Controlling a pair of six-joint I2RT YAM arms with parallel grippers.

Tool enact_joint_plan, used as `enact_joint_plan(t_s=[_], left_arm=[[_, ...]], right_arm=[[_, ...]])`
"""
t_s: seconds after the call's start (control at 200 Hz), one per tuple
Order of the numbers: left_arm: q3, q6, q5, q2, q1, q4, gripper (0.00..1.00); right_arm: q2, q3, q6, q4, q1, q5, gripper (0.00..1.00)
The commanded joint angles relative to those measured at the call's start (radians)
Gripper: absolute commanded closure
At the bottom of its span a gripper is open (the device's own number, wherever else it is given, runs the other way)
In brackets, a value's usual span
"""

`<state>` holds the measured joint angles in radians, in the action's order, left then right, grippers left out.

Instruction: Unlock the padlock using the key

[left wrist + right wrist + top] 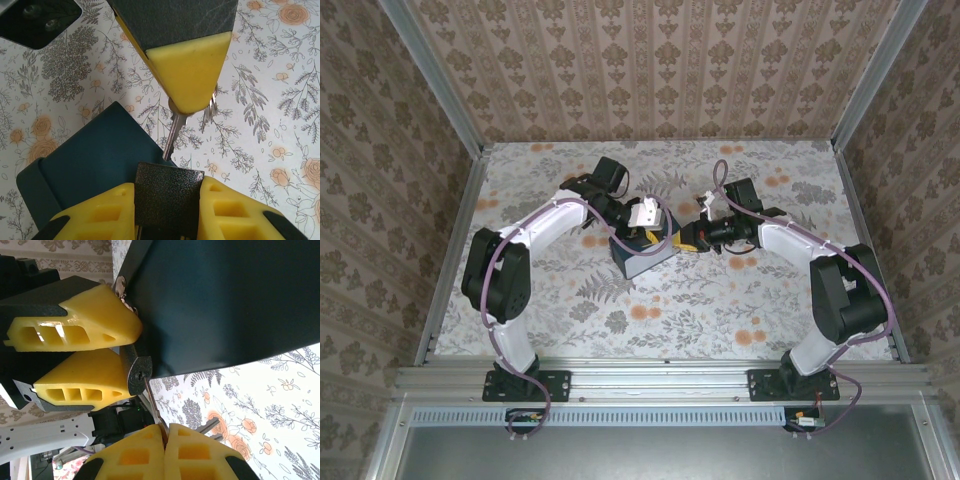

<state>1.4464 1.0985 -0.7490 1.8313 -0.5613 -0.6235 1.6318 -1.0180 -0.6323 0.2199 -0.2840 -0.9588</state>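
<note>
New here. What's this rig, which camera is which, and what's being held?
It is two robot arms bolted side by side at the near edge of a flower-patterned table. Each arm ends in two yellow fingers.

The top picture is from a fixed camera above and behind the arms, with the left arm on the left and the right arm on the right. The other two pictures come from cameras on the wrists, each looking along its own fingers.

A dark blue box lies on the table. The left fingers grip a small dark block with a keyhole, the padlock. The right fingers are shut on a silver key. Its tip is right at the padlock, but I can't tell if it is in the keyhole.
</note>
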Motion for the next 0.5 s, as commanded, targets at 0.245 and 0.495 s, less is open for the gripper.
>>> enact_joint_plan(t_s=[0.245,0.495], left_arm=[[-0.012,-0.006,-0.040,-0.039,0.003,-0.006,0.82],[-0.018,-0.002,-0.040,-0.040,0.000,0.000,0.82]], right_arm=[[0.008,-0.001,-0.007,-0.036,-0.015,-0.047,1.00],[0.022,-0.011,-0.008,-0.051,-0.024,-0.072,1.00]])
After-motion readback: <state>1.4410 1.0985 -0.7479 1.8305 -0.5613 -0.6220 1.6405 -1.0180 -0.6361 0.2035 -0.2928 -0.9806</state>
